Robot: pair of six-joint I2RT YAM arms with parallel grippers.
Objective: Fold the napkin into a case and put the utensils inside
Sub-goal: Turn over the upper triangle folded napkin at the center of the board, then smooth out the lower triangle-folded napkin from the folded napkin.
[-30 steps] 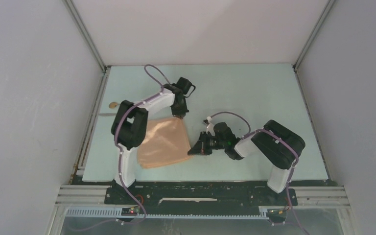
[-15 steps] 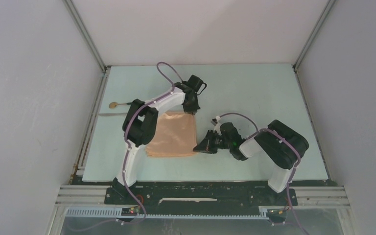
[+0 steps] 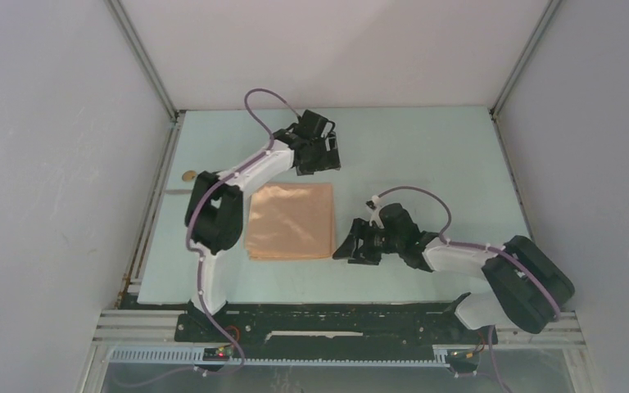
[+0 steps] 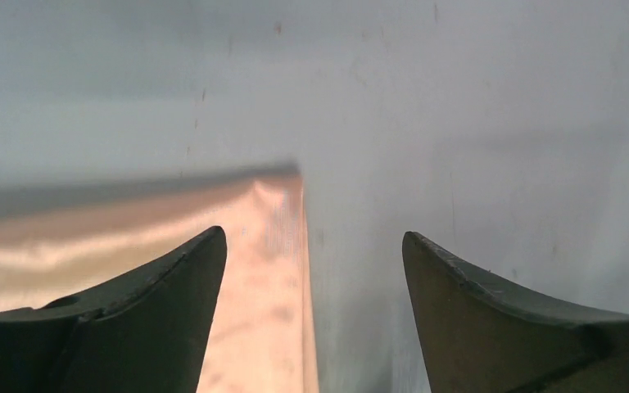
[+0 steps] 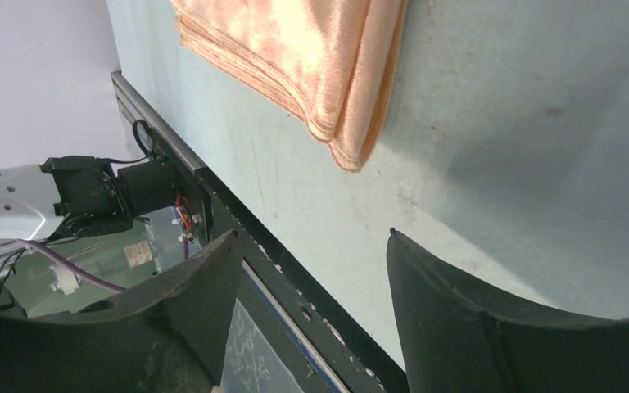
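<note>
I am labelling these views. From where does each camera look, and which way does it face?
Top external: fixed above and behind the bases, looking down on the table, napkin, left arm and right arm.
Left wrist: on the left wrist, looking down between its open left fingers at a napkin corner.
Right wrist: looks past the open right fingers toward the table's near edge.
Shared: all show the napkin.

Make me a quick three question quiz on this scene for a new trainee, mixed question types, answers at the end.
1. True or false: the left pincer is clamped on the napkin.
2. In the top view, the right pincer is: A) over the napkin's middle, B) beside its right edge, C) by the far wall.
3. What small thing lies near the table at its left edge?
Key: 1 false, both pincers are open; 2 B; 3 the spoon.
</note>
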